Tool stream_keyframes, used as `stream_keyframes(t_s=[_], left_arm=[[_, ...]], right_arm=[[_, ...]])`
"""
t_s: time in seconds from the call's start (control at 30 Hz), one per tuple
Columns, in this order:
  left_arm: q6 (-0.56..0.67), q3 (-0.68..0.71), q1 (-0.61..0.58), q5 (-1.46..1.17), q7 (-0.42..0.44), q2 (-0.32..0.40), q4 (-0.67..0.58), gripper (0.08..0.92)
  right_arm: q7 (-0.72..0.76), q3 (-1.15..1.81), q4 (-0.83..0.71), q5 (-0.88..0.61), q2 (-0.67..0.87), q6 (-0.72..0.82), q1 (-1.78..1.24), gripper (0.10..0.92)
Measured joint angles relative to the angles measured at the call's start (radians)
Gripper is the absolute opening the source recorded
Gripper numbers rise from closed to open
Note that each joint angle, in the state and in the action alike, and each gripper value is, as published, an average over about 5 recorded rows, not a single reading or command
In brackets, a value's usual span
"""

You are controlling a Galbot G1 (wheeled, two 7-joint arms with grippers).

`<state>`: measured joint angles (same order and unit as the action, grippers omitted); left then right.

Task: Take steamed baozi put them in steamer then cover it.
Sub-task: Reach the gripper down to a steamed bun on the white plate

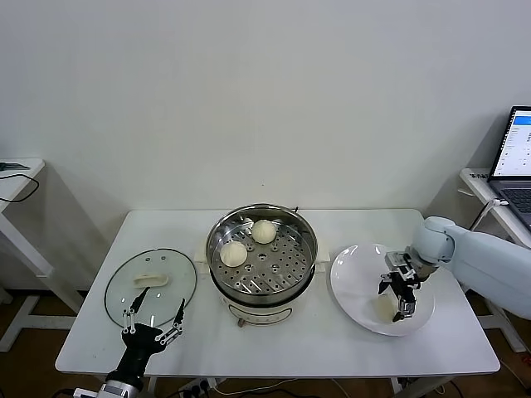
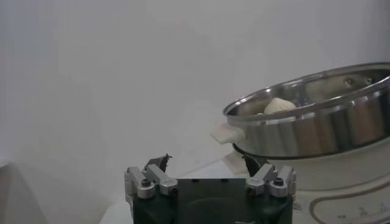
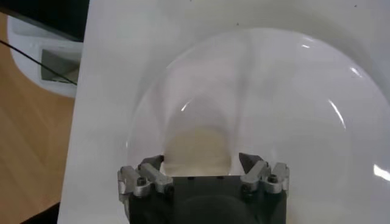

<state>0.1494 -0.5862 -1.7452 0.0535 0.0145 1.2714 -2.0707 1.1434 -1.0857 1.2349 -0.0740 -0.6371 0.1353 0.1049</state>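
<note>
Stainless-steel round steamer (image 1: 261,257) holds two cream-white pleated baozi (image 1: 264,231). You see the right gripper (image 1: 398,300) right of it, jaws wide around a bun (image 3: 198,151) on the flat white plate (image 1: 357,274), not yet clamped. Left gripper (image 1: 153,317) gapes empty by the glass cover (image 1: 151,286).

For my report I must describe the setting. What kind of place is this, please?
Probably a lab or test room, not a home kitchen: the steamer sits on a plain white table against a bare wall, and a laptop stands on a side desk.
</note>
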Motion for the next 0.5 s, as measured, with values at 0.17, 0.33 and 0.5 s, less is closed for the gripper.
stream_keyframes(t_s=[0.17,0.33,0.5], left_arm=[[0.001,-0.001,-0.001,0.0,0.0,0.001,0.0,0.823],[0.001,-0.003,-0.001,0.0,0.0,-0.001,-0.001,0.823],[0.002,0.0,0.001,0.0,0.0,-0.006,-0.007,0.823]], right_arm=[[-0.002,0.001,0.004,0.006,0.006,0.0,-0.001,0.692],[0.003,-0.008,0.026,0.005,0.014,-0.004,0.028,0.662],[0.022,-0.023,0.055,0.0,0.003,-0.029,0.107,0.654]])
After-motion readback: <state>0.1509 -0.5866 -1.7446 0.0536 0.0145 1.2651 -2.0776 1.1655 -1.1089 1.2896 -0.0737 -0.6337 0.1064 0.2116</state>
